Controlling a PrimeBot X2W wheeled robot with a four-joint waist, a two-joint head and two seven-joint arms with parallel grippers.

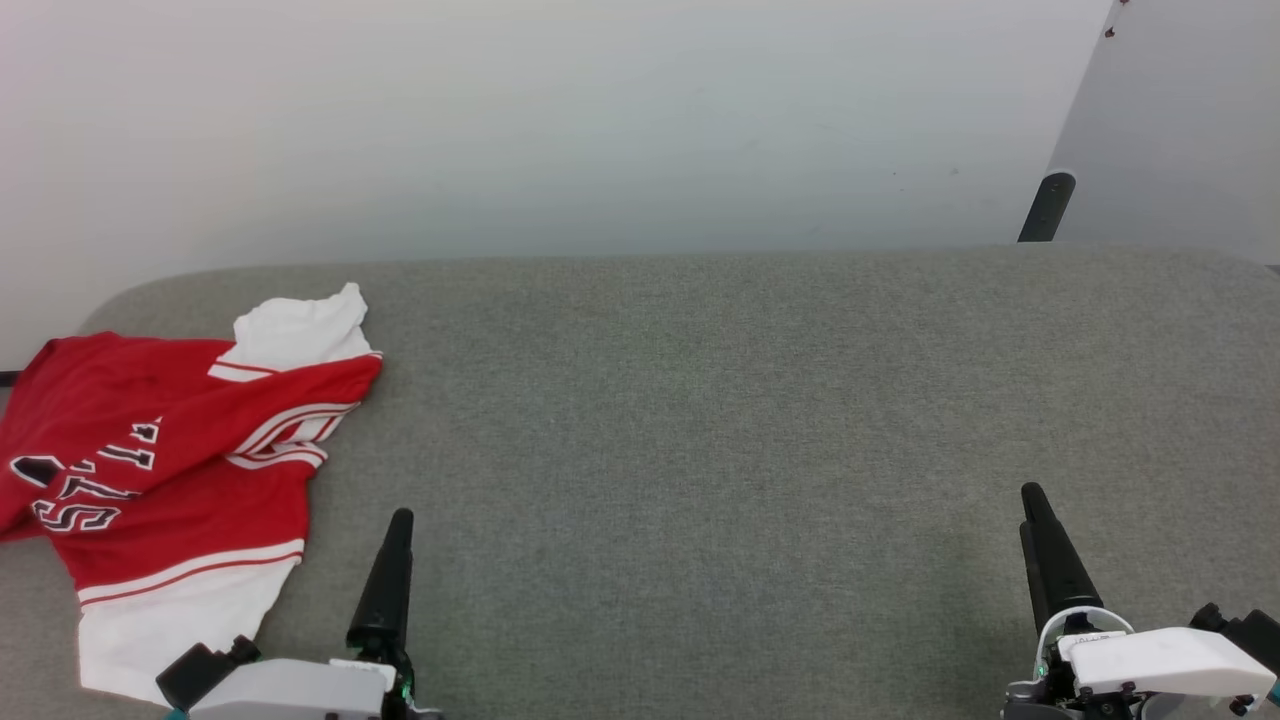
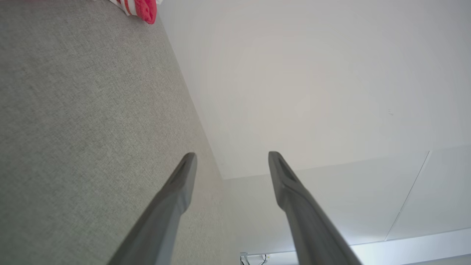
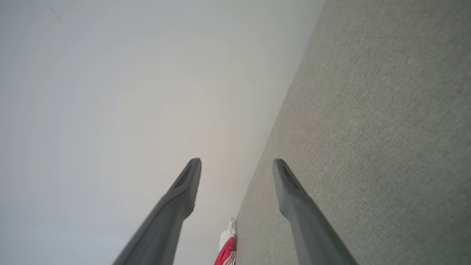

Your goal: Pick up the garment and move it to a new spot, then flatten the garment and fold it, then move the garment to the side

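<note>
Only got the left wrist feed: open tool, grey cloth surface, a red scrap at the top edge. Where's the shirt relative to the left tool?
Observer: Head view has the shirt lying rumpled at the far left of the grey surface, just left of the left tool and running off the picture's left edge.
Operator: Print side up?
Observer: Yes, the black white-outlined letters face up, partly creased.
Operator: And the other arm?
Observer: The right tool sits at the lower right, open and empty, far across from the shirt.
</note>
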